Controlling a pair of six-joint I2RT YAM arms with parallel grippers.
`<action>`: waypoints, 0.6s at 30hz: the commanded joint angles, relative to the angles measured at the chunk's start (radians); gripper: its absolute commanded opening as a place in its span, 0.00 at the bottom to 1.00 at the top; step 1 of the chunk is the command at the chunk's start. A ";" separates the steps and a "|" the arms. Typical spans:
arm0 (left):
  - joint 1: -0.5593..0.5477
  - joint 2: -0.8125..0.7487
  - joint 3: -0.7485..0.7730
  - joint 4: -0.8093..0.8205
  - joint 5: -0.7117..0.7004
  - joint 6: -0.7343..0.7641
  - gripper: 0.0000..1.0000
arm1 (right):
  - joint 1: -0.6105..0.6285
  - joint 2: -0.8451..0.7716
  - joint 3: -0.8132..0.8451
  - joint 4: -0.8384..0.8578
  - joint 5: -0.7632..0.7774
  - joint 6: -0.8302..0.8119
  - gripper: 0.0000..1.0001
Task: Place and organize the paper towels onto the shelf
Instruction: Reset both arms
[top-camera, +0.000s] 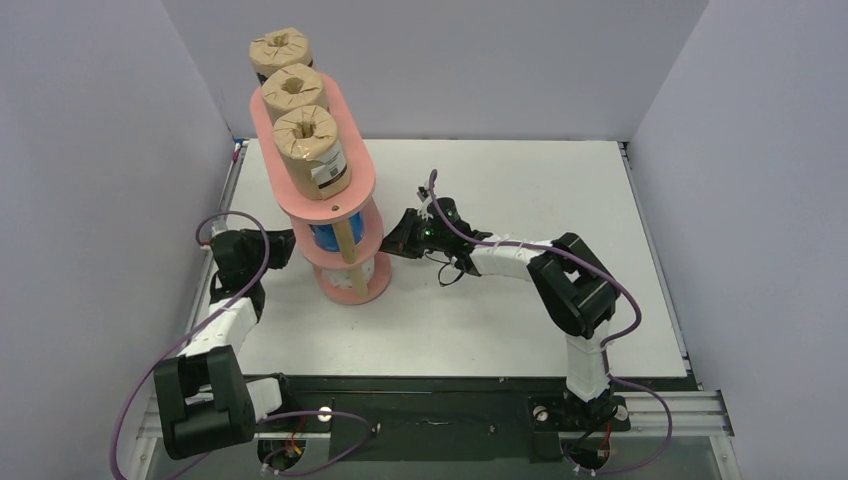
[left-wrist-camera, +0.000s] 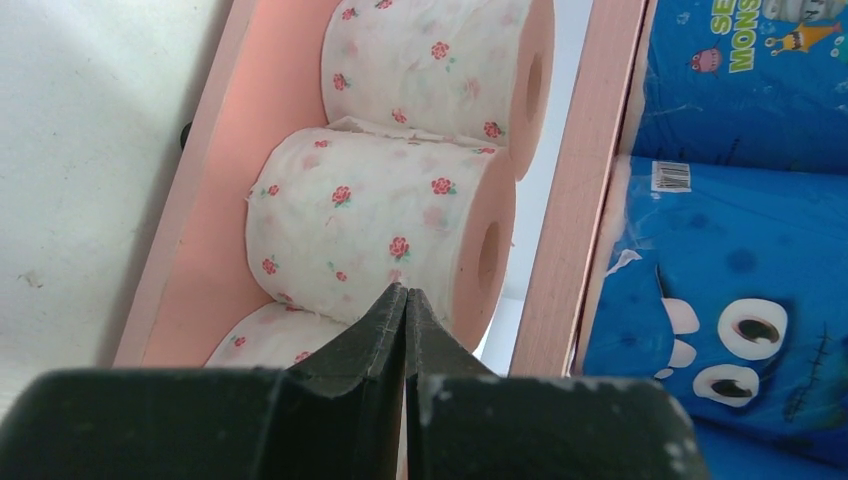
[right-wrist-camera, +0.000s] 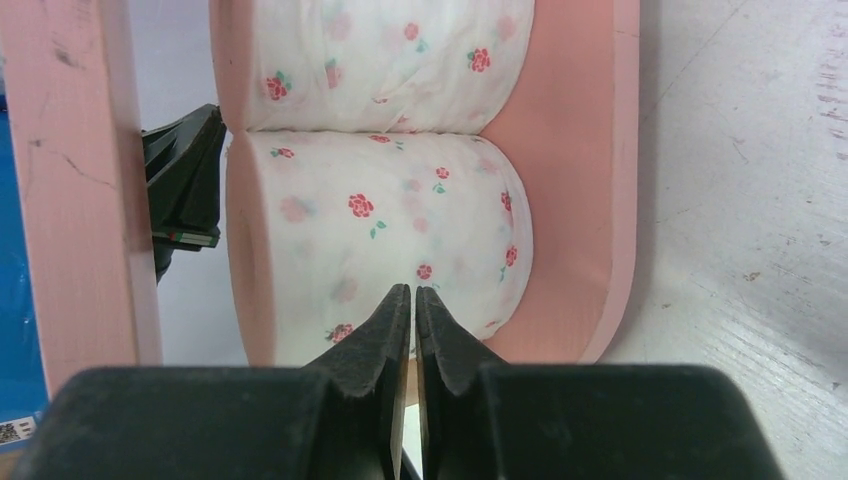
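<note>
1. Paper towels all sit on shelf: brown rolls top tier, blue rolls mid, white flowered rolls bottom.
2. Left pincer: pressed together, empty, a white roll straight ahead of tips; contact unclear.
3. Right pincer: pressed together, empty, facing a white roll from opposite side.
4. Prob. closed tips act as pushers, squaring bottom row from both sides.

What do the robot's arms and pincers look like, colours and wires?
The left arm and right arm have chunky black joints, white-wrapped links and looping purple cables. The left gripper and right gripper each end in two black wedge-shaped fingers.
</note>
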 joint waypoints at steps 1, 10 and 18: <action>0.018 -0.046 -0.005 -0.037 -0.020 0.037 0.00 | -0.009 -0.073 -0.018 0.029 0.017 -0.025 0.05; 0.046 -0.179 0.095 -0.378 -0.147 0.179 0.30 | -0.059 -0.221 -0.121 -0.071 0.070 -0.102 0.16; 0.045 -0.268 0.157 -0.548 -0.234 0.285 0.82 | -0.088 -0.378 -0.203 -0.244 0.183 -0.216 0.28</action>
